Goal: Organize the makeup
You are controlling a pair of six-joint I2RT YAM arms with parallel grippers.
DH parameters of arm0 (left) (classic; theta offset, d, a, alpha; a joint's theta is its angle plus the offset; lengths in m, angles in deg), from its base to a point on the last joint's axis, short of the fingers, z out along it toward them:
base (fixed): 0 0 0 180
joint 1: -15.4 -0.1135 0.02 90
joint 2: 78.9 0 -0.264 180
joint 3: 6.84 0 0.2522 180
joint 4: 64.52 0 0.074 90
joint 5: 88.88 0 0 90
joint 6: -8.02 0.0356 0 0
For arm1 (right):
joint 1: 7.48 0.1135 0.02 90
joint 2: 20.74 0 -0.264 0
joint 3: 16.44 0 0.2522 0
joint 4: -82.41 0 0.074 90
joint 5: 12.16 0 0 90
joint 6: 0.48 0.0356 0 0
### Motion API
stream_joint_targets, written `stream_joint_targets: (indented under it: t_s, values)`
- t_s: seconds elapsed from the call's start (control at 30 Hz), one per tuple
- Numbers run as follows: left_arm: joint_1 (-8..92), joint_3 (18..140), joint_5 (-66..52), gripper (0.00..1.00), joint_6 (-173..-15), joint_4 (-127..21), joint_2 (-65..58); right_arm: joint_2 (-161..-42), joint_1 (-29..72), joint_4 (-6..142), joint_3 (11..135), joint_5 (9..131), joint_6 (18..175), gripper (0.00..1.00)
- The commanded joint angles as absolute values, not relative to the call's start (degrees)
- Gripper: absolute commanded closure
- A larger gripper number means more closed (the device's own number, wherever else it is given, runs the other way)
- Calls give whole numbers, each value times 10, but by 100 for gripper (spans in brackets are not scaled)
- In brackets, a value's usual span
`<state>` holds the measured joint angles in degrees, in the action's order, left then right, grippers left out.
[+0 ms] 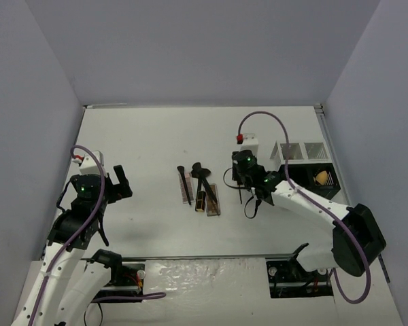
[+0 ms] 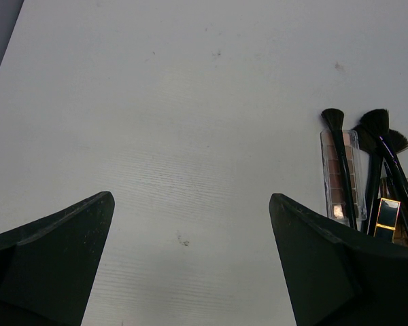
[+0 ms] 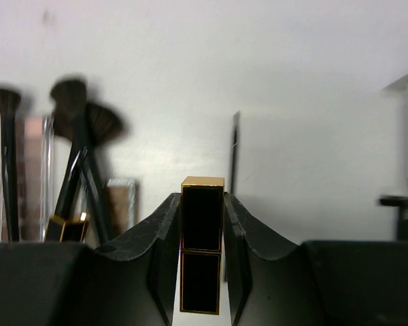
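Right wrist view: a black tube with gold edges [image 3: 202, 244] is pinched upright between the two fingers of the right gripper [image 3: 202, 201]; both sides of the tube are touched by the fingers, and its gold top is seen above the fingertips. Behind it and to the left, the remaining makeup is seen lying together on the white table [image 3: 292, 81].

From the top external view, this group is found near the middle of the table: slim black brushes [image 1: 202, 178] are laid across narrow brown and pink palettes [image 1: 188, 189], with the brush heads turned to the far side. A second black and gold tube [image 2: 387, 217] is seen among them in the left wrist view. One tan sponge [image 1: 321, 178] is placed inside a dark compartment of the organizer rack [image 1: 306, 153], which is set at the right side of the table, well apart from the group.

The left gripper [image 2: 192, 197] is held over a bare part of the table, to the left of the brushes. Its fingers are spread wide, and nothing is found between them.
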<state>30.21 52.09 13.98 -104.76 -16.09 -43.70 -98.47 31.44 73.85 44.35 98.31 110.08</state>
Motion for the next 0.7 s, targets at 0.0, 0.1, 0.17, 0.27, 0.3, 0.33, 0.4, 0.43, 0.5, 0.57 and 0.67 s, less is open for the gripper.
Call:
stream_joint_targets:
  t_s: [0.0,0.1,0.17,0.27,0.3,0.33,0.4,0.43,0.5,0.57,0.67]
  values:
    - [297,534,138,3,-1052,-182,-431,-916,208,747,501,1081,1056,100]
    - [296,534,139,3,-1051,-182,-432,-920,125,770,517,1096,1044,100]
    - [296,534,139,3,-1052,-181,-433,-928,81,792,521,1080,1050,100]
    - [296,533,140,3,-1052,-181,-436,-942,32,823,529,1073,1054,100]
    - [296,533,140,3,-1051,-181,-436,-949,23,830,531,1072,1054,99]
    - [296,533,140,3,-1051,-182,-436,-957,15,837,536,1068,1056,99]
    - [296,533,140,3,-1051,-182,-436,-976,-2,846,546,1057,1062,97]
    - [296,533,139,3,-1052,-182,-437,-986,-10,849,549,1054,1063,97]
    - [296,534,138,3,-1052,-182,-437,-997,-16,859,552,1046,1063,96]
    - [296,533,137,3,-1052,-182,-437,-1019,-19,860,560,1031,1059,90]
    - [296,533,137,3,-1052,-182,-438,-1028,-20,856,565,1012,1059,74]
